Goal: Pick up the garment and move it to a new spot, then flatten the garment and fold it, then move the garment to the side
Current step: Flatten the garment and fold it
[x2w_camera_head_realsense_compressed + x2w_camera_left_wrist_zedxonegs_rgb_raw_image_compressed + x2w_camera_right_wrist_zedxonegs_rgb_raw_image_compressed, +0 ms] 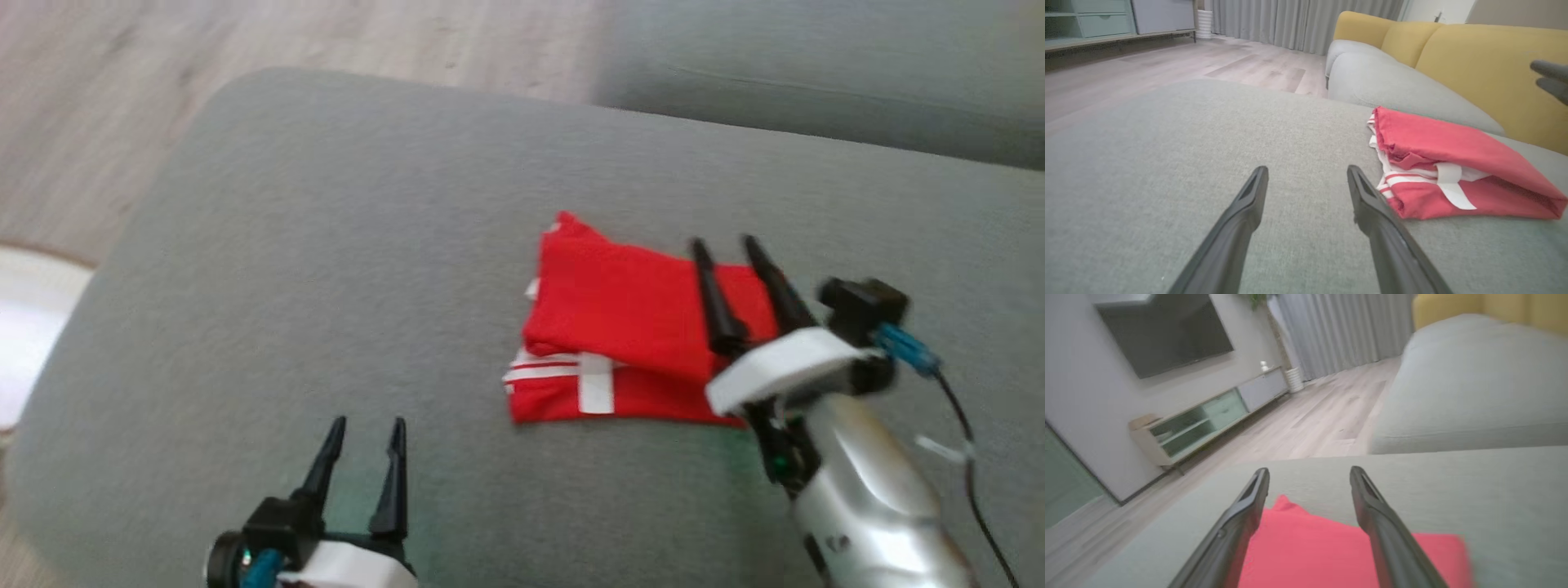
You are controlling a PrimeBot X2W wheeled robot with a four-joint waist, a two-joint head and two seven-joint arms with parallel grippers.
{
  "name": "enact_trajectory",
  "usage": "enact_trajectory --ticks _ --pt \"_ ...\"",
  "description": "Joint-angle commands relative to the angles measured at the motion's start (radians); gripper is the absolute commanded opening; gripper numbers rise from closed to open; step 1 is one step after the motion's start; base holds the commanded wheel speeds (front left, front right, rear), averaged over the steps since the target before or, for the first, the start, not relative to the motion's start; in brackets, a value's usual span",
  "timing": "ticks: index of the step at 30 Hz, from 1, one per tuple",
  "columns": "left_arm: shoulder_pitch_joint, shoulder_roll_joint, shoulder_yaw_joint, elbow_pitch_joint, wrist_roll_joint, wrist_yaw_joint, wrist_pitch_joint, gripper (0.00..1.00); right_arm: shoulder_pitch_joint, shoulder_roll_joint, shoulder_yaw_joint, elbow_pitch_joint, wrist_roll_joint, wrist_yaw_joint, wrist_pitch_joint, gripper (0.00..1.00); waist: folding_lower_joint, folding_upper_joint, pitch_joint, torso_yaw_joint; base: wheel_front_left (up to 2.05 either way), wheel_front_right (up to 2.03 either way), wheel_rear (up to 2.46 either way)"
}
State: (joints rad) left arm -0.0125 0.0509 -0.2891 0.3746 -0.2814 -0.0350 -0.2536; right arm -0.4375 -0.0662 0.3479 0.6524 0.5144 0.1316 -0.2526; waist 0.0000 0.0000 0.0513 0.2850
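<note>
The folded red fabric garment with white stripes (620, 327) is lying right of centre on the grey upholstered sofa cushion (326, 245). The right gripper (721, 243) is sitting over it, 2 fingers spread, holding nothing; the left gripper (369, 425) is waiting open, well apart. Being soft, light and floppy, the garment is probably calling for a pinch through all layers at 1 edge.
</note>
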Motion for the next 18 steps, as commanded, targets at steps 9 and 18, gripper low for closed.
enact_trajectory --ticks 9,18 --pt "0.0 -0.001 0.136 -0.052 0.049 0.007 -0.008 1.0 0.165 0.001 -0.244 -0.061 -0.26 -0.001 -0.009 1.0 0.0 0.0 -0.047 -0.205 0.0 0.0 0.0" --pt "0.049 -0.001 0.165 -0.062 0.098 -0.007 -0.008 1.0 0.281 0.014 -0.306 -0.081 -0.364 -0.001 -0.009 1.0 0.0 0.0 -0.065 -0.261 0.0 0.0 0.0"
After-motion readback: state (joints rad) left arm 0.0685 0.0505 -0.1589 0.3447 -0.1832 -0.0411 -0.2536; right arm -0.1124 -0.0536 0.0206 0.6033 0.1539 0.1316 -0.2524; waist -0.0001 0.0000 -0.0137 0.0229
